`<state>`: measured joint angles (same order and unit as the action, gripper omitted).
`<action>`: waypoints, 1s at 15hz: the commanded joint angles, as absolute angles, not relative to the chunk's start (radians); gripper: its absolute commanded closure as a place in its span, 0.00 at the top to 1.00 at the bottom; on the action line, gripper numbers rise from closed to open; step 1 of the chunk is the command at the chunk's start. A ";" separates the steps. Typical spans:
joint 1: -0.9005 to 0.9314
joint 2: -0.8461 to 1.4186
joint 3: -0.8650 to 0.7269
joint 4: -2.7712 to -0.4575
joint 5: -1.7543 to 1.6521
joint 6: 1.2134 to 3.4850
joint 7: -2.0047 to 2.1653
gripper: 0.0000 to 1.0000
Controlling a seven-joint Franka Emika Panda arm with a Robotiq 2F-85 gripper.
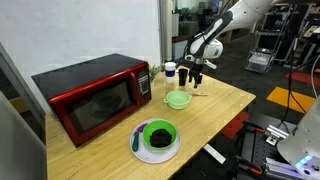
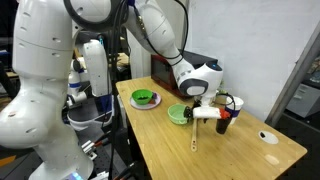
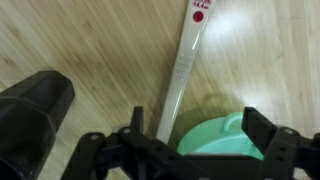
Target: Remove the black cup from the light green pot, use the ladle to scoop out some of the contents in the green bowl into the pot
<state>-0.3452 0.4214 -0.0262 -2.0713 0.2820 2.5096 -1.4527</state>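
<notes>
Ladle pickup is, as we judge it, the step in hand. We see the gripper (image 3: 190, 128) hanging low over the counter (image 1: 105, 150) with its jaws spread wide and nothing between them. One jaw is on each side of the ladle (image 3: 186, 60), whose pale handle lies flat on the wood and runs straight through the gap. That straddling pose makes sense, since a thin handle lying flat is best taken across its width from above. The light green pot (image 3: 228, 140) sits just beside the handle, its rim touching or nearly touching the near end. We cannot tell where the scoop end is, since the gripper hides it. The black cup (image 3: 30, 110) is out of the pot, on the wood on the handle's other side, so the first part of the task appears done. In an exterior view the green bowl (image 1: 158, 133) rests with its dark contents on a white plate (image 1: 138, 148), well apart from the pot and in front of a red microwave (image 1: 95, 95). We judge the scooping not yet begun; the carry from bowl to pot will need the ladle kept level.
</notes>
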 commanded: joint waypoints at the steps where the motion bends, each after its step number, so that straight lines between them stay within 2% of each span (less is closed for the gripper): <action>1: -0.379 0.478 0.006 -2.017 0.328 2.533 -1.490 1.00; 15: -0.403 0.589 0.028 -1.947 0.328 2.529 -1.463 1.00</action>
